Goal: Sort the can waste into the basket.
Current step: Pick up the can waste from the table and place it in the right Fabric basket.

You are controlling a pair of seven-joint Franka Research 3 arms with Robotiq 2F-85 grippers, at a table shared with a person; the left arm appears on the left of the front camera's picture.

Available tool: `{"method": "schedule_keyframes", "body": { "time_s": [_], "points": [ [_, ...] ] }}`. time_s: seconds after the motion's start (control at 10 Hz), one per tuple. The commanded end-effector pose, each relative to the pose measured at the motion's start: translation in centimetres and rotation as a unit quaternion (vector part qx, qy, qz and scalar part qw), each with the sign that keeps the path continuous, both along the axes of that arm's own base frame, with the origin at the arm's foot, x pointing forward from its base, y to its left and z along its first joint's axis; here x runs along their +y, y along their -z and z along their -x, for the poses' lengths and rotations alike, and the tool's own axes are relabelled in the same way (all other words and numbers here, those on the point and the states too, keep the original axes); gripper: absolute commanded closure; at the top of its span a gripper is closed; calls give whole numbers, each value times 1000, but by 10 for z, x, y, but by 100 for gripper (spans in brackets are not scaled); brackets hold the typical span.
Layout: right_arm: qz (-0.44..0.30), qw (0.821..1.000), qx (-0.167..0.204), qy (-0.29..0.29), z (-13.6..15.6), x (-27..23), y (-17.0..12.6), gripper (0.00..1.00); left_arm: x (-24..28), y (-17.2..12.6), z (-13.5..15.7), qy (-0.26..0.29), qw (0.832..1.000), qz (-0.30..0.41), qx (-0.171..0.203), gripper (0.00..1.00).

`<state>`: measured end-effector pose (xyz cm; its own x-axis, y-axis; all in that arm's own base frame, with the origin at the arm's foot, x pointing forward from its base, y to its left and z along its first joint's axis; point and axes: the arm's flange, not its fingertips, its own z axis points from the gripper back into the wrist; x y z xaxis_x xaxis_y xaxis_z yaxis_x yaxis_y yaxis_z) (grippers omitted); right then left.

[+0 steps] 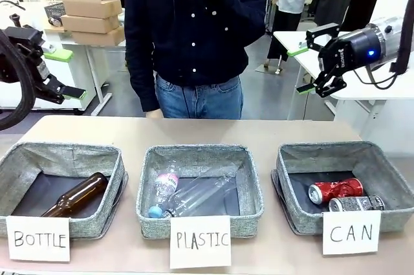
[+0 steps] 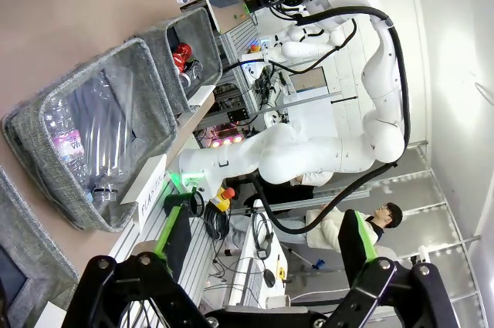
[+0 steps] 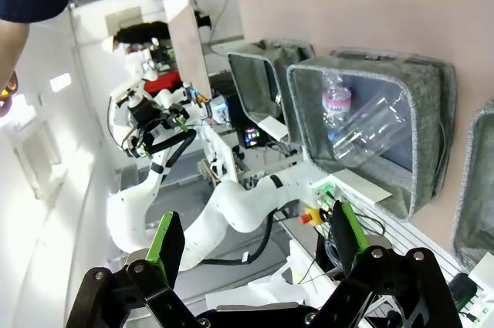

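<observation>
Red can (image 1: 335, 190) and black can (image 1: 356, 204) lie touching in the CAN basket (image 1: 294, 213), well below the right gripper (image 1: 315, 60), jaws apart. Left gripper (image 1: 68, 74) jaws apart, high over the bench (image 1: 194, 132).

A dented red can (image 1: 335, 190) and a silver-ended black can (image 1: 356, 204) lie on the dark lining of the grey woven basket (image 1: 389, 179), whose white card (image 1: 351, 232) reads "CAN".

Robotics lab: white arms (image 2: 309, 150) on frames, labelled bins (image 1: 194, 158) on bench (image 1: 194, 129), stacked cartons (image 1: 90, 13), white worktables behind.
</observation>
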<state>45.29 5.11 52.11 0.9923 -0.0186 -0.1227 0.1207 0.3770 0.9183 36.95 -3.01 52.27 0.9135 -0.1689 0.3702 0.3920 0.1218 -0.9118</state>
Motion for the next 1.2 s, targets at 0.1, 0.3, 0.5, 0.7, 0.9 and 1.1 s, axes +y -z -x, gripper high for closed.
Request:
{"method": "schedule_keyframes", "body": {
  "time_s": [0.1, 0.3, 0.5, 0.7, 0.9, 1.1],
  "points": [
    [4, 1000, -4, -7, 0, -3, -2, 0, 0, -3, 0, -4, 1000, 5, -1, 0],
    [4, 1000, -4, -7, 0, -3, -2, 0, 0, -3, 0, -4, 1000, 5, -1, 0],
    [4, 1000, -4, -7, 0, -3, -2, 0, 0, -3, 0, -4, 1000, 5, -1, 0],
    [4, 1000, -4, -7, 0, -3, -2, 0, 0, -3, 0, -4, 1000, 5, -1, 0],
    [4, 1000, -4, -7, 0, -3, -2, 0, 0, -3, 0, -4, 1000, 5, -1, 0],
    [4, 1000, -4, -7, 0, -3, -2, 0, 0, -3, 0, -4, 1000, 5, -1, 0]
  ]
}}
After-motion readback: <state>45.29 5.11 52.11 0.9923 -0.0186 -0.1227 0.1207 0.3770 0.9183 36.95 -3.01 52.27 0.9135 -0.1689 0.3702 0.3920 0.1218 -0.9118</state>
